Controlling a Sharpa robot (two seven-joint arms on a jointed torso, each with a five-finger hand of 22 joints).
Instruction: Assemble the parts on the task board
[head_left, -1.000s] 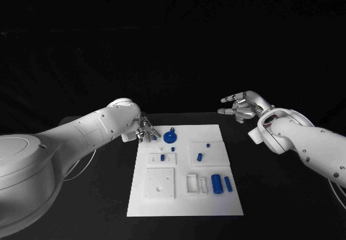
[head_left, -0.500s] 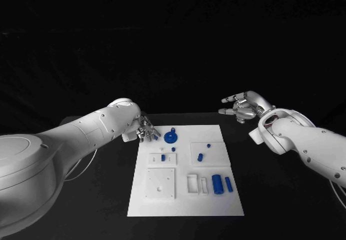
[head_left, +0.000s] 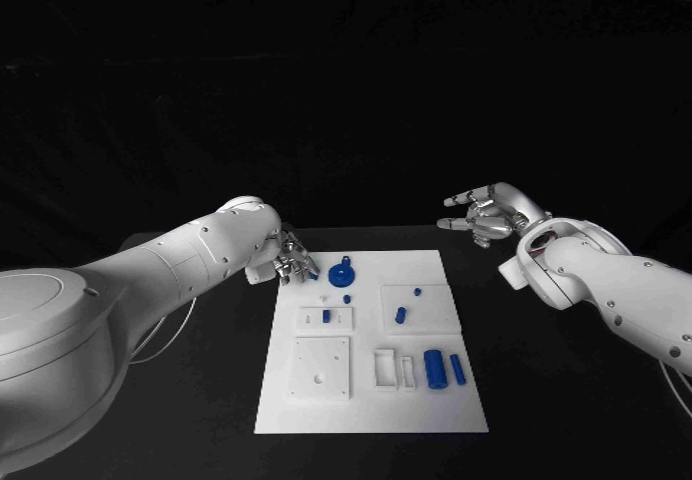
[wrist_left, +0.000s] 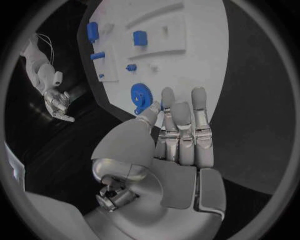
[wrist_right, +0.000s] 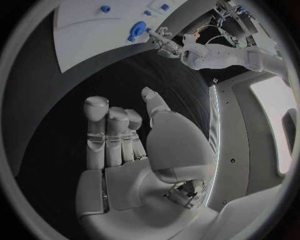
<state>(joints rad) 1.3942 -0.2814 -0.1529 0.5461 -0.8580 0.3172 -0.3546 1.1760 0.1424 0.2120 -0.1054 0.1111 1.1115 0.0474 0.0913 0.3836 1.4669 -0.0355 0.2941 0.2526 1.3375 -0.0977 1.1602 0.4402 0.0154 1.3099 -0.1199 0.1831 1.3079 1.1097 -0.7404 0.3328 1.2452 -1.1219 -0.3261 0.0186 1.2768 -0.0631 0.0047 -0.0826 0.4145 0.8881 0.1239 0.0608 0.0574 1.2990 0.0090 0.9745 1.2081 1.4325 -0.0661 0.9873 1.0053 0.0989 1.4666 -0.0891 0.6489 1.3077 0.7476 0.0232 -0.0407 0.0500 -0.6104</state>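
Left hand (head_left: 293, 265): fingers spread, empty, at task board (head_left: 368, 420) far-left corner beside blue gear (head_left: 342, 275). Right hand (head_left: 488, 217): spread, idle. Step: reaching gear; next, grasp.

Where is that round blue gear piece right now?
In the head view the blue gear lies on the white task board near its far left corner, just beside the left hand.

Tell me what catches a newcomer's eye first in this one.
The white task board stands out on the black table, dotted with small blue parts. The left hand reaches a blue gear near the board's far left corner. The right hand hovers empty, beyond the board's far right corner.
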